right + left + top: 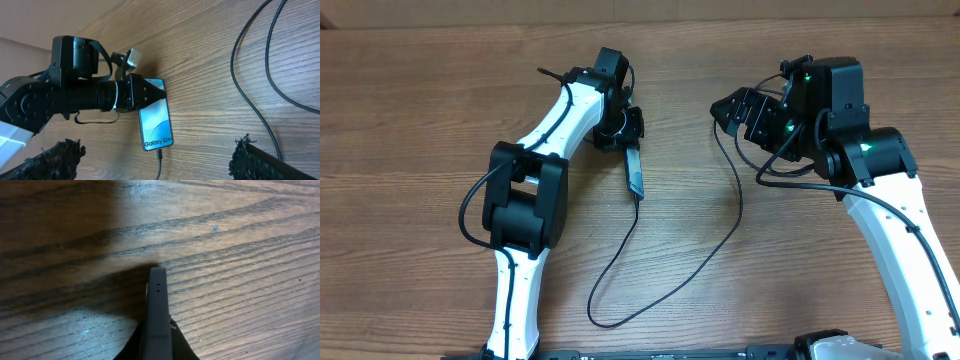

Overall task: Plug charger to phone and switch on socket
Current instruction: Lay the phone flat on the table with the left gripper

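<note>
While the left end effector (152,95) pinched the top end of the slim cyan-screened smartphone (155,122), turned edgewise over the wooden surface (420,100), the right end effector (732,108) stood spread. Smartphone judged light, rigid, slippery; best gripped by its narrow edges. Limp thin black charger cable (233,62) met its lower end.

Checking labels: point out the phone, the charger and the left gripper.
phone (155,122), right wrist view, screen centre.
charger (160,167), right wrist view, cable just under the phone.
left gripper (159,92), right wrist view, at its fingertips.
</note>
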### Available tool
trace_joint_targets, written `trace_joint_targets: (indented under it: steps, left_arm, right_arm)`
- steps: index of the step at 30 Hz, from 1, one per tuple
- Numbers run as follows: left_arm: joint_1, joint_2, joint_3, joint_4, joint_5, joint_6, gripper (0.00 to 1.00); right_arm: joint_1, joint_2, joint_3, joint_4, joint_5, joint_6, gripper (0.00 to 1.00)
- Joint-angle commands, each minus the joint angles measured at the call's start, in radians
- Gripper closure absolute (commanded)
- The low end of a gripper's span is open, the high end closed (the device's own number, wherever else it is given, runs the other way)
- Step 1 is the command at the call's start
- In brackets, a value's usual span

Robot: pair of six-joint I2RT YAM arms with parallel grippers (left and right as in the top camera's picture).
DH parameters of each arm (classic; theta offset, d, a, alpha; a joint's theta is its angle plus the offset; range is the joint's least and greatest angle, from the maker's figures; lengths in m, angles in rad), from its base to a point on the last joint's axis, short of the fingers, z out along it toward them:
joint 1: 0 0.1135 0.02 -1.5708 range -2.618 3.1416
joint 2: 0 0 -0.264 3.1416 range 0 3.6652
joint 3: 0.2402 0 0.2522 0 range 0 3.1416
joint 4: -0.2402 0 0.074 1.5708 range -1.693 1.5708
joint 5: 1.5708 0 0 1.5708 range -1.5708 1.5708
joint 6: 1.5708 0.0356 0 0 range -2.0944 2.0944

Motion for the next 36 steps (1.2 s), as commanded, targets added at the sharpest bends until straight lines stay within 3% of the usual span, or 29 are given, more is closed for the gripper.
trace_joint_targets:
  steps: [1,7,36]
  left_arm:
    - [-0.008,0.024,0.0,0.005,-0.018,0.005,0.85]
    - [-0.008,0.024,0.0,0.0,-0.018,0.005,0.79]
    - [-0.008,0.024,0.0,-0.011,-0.018,0.005,0.76]
  right_arm:
    - [-0.005,-0.015,0.003,0.009,0.013,-0.008,0.02]
    - [-0.005,-0.015,0.003,0.009,0.013,-0.008,0.02]
    - [-0.005,-0.015,0.003,0.009,0.013,-0.008,0.02]
